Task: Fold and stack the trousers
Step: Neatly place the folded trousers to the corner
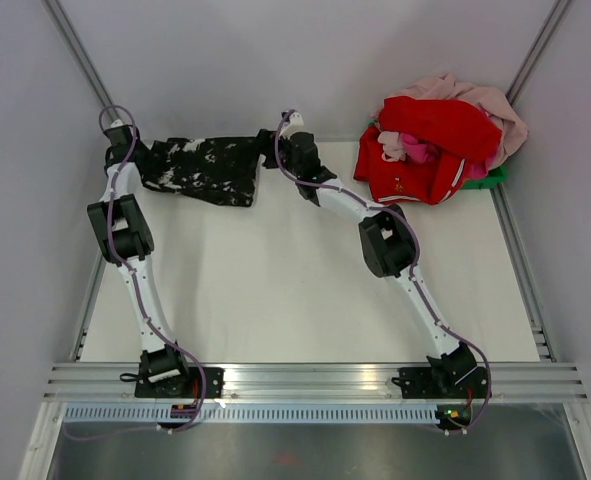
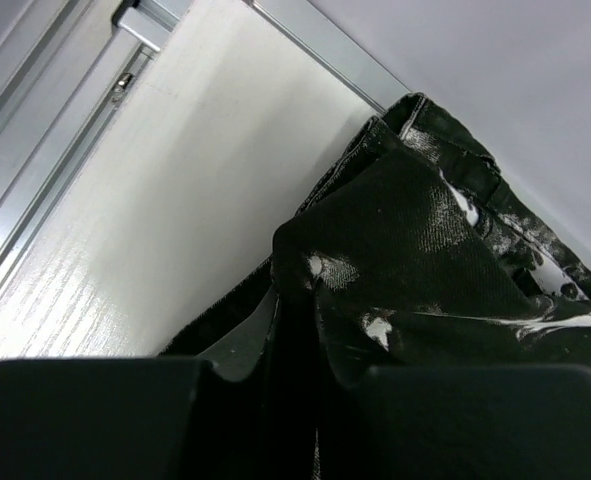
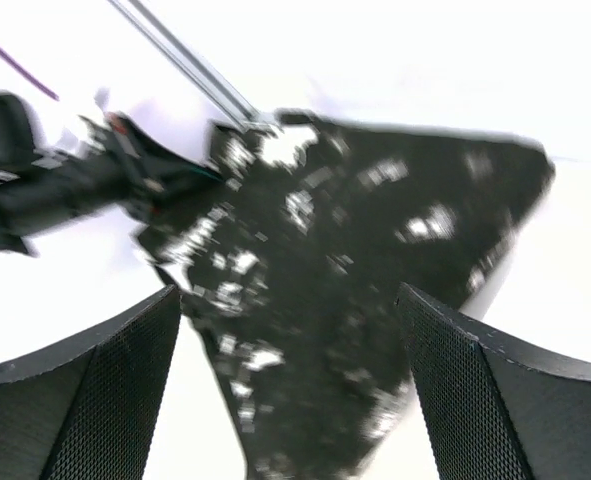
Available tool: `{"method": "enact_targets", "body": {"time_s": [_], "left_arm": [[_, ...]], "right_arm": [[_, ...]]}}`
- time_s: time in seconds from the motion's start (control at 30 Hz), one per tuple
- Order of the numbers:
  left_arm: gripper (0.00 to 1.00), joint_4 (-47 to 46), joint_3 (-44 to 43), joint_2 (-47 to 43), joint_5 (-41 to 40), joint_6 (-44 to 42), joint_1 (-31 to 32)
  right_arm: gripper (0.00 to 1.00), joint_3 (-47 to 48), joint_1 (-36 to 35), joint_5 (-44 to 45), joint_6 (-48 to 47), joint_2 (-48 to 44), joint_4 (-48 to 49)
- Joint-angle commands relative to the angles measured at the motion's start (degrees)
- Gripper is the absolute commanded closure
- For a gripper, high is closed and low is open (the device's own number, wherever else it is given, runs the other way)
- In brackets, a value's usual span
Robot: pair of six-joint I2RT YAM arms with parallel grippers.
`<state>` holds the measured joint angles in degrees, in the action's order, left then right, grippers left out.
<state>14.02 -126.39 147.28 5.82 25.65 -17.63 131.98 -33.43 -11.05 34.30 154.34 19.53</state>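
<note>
The trousers [image 1: 207, 168], black with white blotches, lie folded in a flat bundle at the far left of the white table. My left gripper [image 1: 143, 160] is at their left end. In the left wrist view it [image 2: 297, 372] is shut on a fold of the trousers [image 2: 415, 240]. My right gripper [image 1: 272, 150] is at their right end. In the right wrist view, which is blurred, its fingers [image 3: 105, 380] stand wide apart and empty, and the right gripper [image 3: 290, 300] hovers over the trousers [image 3: 335, 300].
A pile of red and pink clothes [image 1: 440, 145] sits at the far right, with a green item [image 1: 492, 179] under its edge. Metal rails [image 1: 85, 300] run along the table's sides. The white walls stand close behind the trousers.
</note>
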Motion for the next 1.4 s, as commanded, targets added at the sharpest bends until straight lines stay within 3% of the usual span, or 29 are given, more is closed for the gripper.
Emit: {"method": "enact_targets", "body": {"time_s": [0.0,0.2,0.3,0.37,0.4,0.43,0.47,0.57,0.63,0.8,0.97,1.1,1.2,1.37], "left_arm": [[0.84,-2.95,-2.72,0.81,-7.91,1.94,-2.06],[0.98,-1.72,-2.81,1.25,-11.18,6.78,-4.34],[0.98,-1.88,-2.55,0.81,-10.59,5.82,-4.78],[0.84,-3.47,-2.63,0.99,-7.69,2.93,-4.78],[0.72,-5.21,-2.64,1.16,-3.76,2.13,-4.78],[0.47,-5.75,-3.07,1.25,-2.15,1.34,-4.78],[0.38,-6.37,-3.08,1.25,-0.48,-0.32,-4.78],[0.15,-6.64,-3.78,0.56,3.49,-3.84,-4.61],[0.1,-6.55,-3.25,-0.5,4.19,-5.95,-4.61],[0.1,-4.97,-1.41,-6.81,3.05,-6.31,-4.52],[0.18,-4.36,5.53,-16.57,1.92,-7.45,-2.33],[0.31,-7.07,14.22,-25.98,-1.15,-8.77,1.1],[0.35,-10.4,21.6,-31.69,-5.11,-9.21,4.17],[0.52,-13.23,28.39,-31.45,-5.12,-5.0,4.8]], "right_arm": [[0.05,0.12,-0.06,-3.02,-1.96,-6.51,0.51],[0.05,-0.58,0.03,-3.45,0.5,-5.72,-0.63],[0.05,-1.46,0.12,-4.24,1.11,-5.63,-0.54],[0.05,-1.73,0.03,-4.33,1.12,-5.63,-0.46],[0.05,-1.82,0.03,-4.42,1.12,-5.63,-0.63],[0.05,-1.9,0.12,-4.59,1.12,-5.63,-0.63],[0.05,-1.99,0.12,-4.77,0.94,-5.72,-0.81],[0.03,-2.43,0.03,-5.56,0.68,-6.16,-1.16],[0.02,-2.96,0.03,-6.17,0.59,-6.86,-1.33],[0.02,-6.82,0.12,-7.58,0.41,-9.49,-1.16],[0.02,-12.0,0.21,-8.9,-1.34,-14.58,-1.77],[0.02,-15.34,0.82,-10.39,-0.56,-18.19,-2.48],[0.02,-19.65,1.61,-11.27,0.15,-22.14,-2.39],[0.02,-30.7,2.93,-9.26,-1.42,-31.63,-1.95]]}}
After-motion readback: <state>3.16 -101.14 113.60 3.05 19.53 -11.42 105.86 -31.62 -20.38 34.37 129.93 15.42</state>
